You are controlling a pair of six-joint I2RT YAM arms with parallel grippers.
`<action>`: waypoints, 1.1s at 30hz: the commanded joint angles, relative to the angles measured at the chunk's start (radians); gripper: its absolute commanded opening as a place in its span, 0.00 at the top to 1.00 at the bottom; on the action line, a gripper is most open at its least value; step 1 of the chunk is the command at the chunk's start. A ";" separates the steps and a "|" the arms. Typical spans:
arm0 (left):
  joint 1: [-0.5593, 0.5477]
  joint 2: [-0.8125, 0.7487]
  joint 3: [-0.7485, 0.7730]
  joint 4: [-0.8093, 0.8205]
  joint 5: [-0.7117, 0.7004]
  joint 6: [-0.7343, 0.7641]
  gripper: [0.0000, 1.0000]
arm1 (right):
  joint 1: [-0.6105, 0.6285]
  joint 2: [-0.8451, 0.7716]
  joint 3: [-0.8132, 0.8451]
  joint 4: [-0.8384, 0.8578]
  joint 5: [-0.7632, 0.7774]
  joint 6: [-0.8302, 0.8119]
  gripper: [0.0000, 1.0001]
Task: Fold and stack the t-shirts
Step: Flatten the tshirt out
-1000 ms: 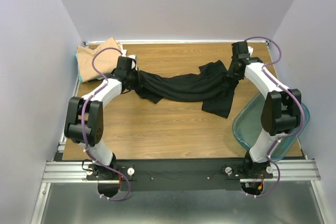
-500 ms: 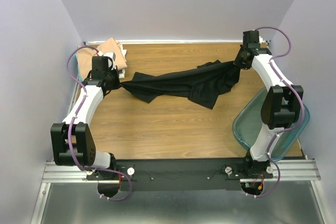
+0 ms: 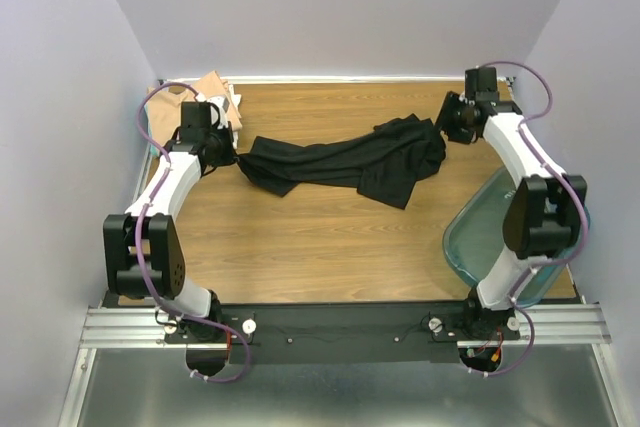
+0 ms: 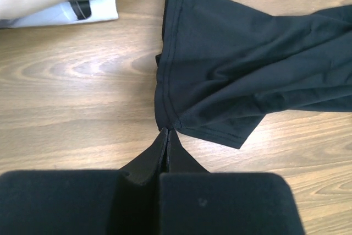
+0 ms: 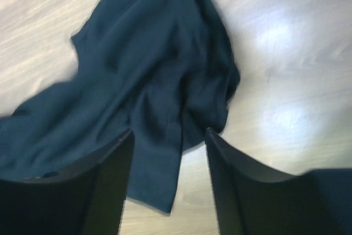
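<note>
Beyond the left end of the black shirt (image 3: 340, 159), a tan shirt (image 3: 205, 97) lies bunched at the far edge of the table (image 3: 330, 247), probably parked there so the middle is free for folding. At that left end the left hand (image 4: 166, 136) is pinched fully closed on a corner of the hem, low over the wood, seemingly to anchor the cloth so it can be drawn out flat. The black shirt itself lies across the middle as a long, wrinkled band, not yet spread or folded. At its right end the right hand (image 5: 168, 152) hovers just above the bunched cloth with its fingers well apart, gripping nothing, perhaps placed to take a better hold. Nearer than that end, the bin (image 3: 470, 237) sits aside.
</note>
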 commanded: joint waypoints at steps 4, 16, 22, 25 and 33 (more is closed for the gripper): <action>0.004 0.040 0.028 0.021 0.055 0.021 1.00 | 0.095 -0.215 -0.339 -0.030 -0.088 0.073 0.48; 0.004 0.061 0.008 0.032 0.066 0.023 1.00 | 0.205 -0.242 -0.555 0.010 -0.069 0.146 0.58; 0.004 0.055 0.005 0.028 0.066 0.024 1.00 | 0.216 -0.184 -0.549 0.065 -0.082 0.157 0.58; 0.004 0.049 -0.003 0.031 0.064 0.021 1.00 | 0.230 -0.160 -0.542 0.074 -0.084 0.157 0.58; 0.004 0.043 -0.010 0.031 0.064 0.018 1.00 | 0.245 -0.116 -0.529 0.089 -0.059 0.166 0.58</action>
